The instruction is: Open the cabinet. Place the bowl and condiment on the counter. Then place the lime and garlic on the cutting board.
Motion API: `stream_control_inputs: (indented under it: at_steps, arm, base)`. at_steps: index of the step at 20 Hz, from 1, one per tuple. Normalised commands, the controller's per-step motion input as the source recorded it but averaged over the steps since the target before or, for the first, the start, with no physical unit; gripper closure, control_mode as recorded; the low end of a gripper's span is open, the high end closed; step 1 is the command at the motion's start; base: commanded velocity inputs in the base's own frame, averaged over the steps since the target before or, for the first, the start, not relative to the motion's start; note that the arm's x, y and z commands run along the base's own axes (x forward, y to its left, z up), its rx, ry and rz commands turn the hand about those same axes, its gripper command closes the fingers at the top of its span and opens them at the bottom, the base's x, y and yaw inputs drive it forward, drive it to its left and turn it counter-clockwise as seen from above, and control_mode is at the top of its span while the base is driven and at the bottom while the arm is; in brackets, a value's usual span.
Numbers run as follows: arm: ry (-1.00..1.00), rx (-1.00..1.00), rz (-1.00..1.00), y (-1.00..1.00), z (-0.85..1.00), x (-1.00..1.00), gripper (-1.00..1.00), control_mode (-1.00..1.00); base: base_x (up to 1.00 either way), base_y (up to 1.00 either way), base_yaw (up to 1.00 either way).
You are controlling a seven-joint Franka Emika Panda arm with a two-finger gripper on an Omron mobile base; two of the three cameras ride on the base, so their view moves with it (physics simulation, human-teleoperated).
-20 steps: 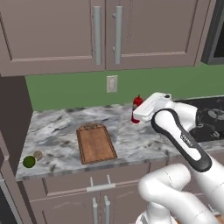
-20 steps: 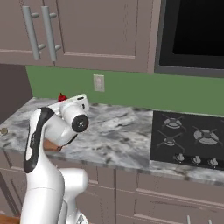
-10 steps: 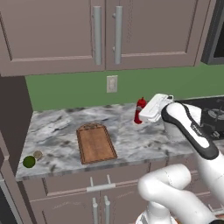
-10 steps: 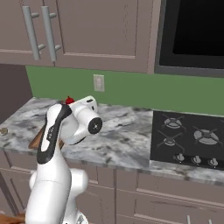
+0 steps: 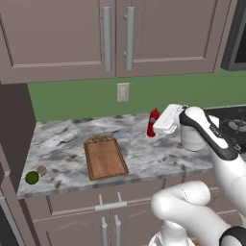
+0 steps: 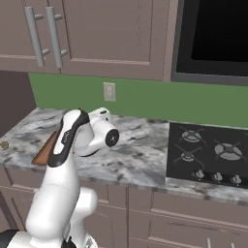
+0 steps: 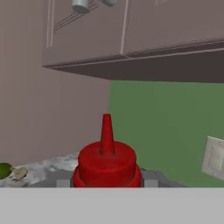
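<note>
Carried rightward with the arm: condiment (image 5: 153,122), clamped in the half-open pincer (image 5: 157,126), raised above the surface (image 5: 62,144) between cutting board (image 5: 104,157) and stove.

A home kitchen: marble counter (image 5: 144,158), taupe wall cabinets (image 5: 115,33), gas hob (image 6: 208,155), green backsplash (image 6: 145,99), wall socket (image 5: 123,92).

One condiment (image 5: 153,122), red, with a pointed cap; one cutting board (image 5: 104,156); one lime (image 5: 31,177); one garlic (image 5: 42,169); one counter (image 5: 62,139) of veined marble; two wall cabinet doors (image 5: 115,33), each with one vertical handle; one wall outlet (image 5: 123,92); one stove top (image 6: 209,155).
</note>
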Motion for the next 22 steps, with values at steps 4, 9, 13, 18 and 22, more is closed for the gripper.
stream_control_inputs:
  at_steps: [4, 9, 13, 18, 22]
  arm:
    - [0.00, 0.00, 0.03, 0.00, -0.23, 0.14, 1.00, -1.00]
    - [0.00, 0.00, 0.02, 0.00, -0.19, 0.11, 1.00, -1.00]
    - [0.00, 0.00, 0.02, 0.00, -0.18, 0.12, 1.00, -1.00]
    - [0.00, 0.00, 0.01, 0.00, -0.16, 0.14, 1.00, -1.00]
    - [0.00, 0.00, 0.01, 0.00, -0.17, 0.14, 1.00, -1.00]
  base:
    - [0.00, 0.00, 0.00]
    - [0.00, 0.00, 0.00]
    - [0.00, 0.00, 0.00]
    - [0.00, 0.00, 0.00]
    - [0.00, 0.00, 0.00]
